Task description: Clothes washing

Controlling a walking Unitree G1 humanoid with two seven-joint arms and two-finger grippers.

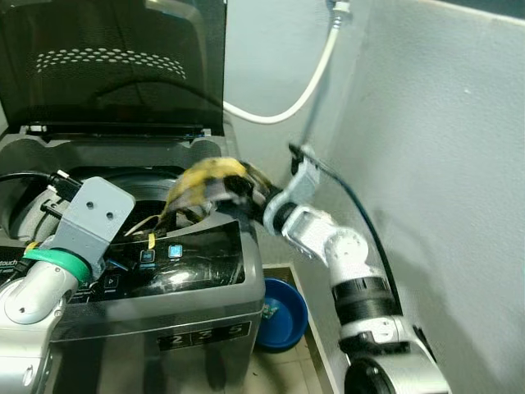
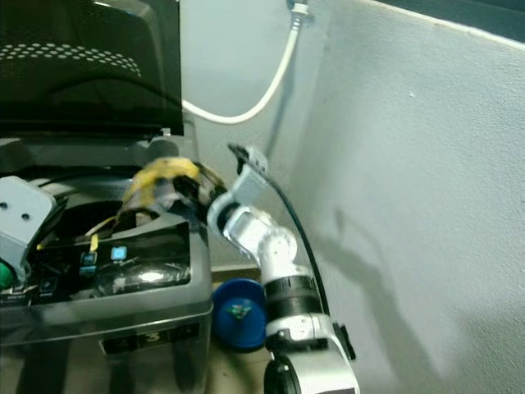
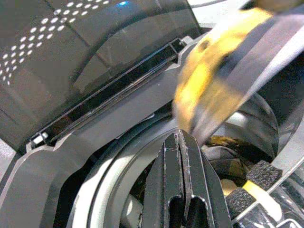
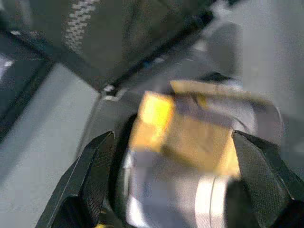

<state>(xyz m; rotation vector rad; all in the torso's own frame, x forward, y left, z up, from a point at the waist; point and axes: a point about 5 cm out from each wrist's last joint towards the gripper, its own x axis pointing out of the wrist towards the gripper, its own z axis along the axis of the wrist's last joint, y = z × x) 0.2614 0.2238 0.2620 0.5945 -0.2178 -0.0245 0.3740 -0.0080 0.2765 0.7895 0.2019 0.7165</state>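
Silver forearms, two, nearest the head camera, one at each side of the top-loading washing machine (image 1: 131,320).

Left hand (image 3: 179,142): black fingers pressed together, holding nothing, poised above the near-left rim of the machine's drum opening (image 1: 156,193); grey wrist block and green collar sit over the control panel (image 1: 176,263).

Right hand (image 4: 175,156): fingers spread wide in the wrist view, with the garment (image 1: 205,185) between them. Whether they actually bear on the cloth, cannot tell; motion blur. Hand reaches in from the machine's right edge, above the opening's right rim.

Garment: yellow with dark grey or black bands, bunched, blurred, hanging over the right part of the opening, just above the rim. More yellow and dark cloth lies lower in the drum, seen in the left wrist view.

Lid (image 1: 115,66): dark, translucent, dotted pattern near its top, standing raised behind the opening, hinged along the machine's rear edge.

Room: wall (image 1: 443,164) stands close on the machine's right, leaving a narrow gap taken up by the right arm. White hose (image 1: 308,86) curves down the wall behind the machine. Blue basin (image 1: 283,312) on the floor by the machine's lower right corner.
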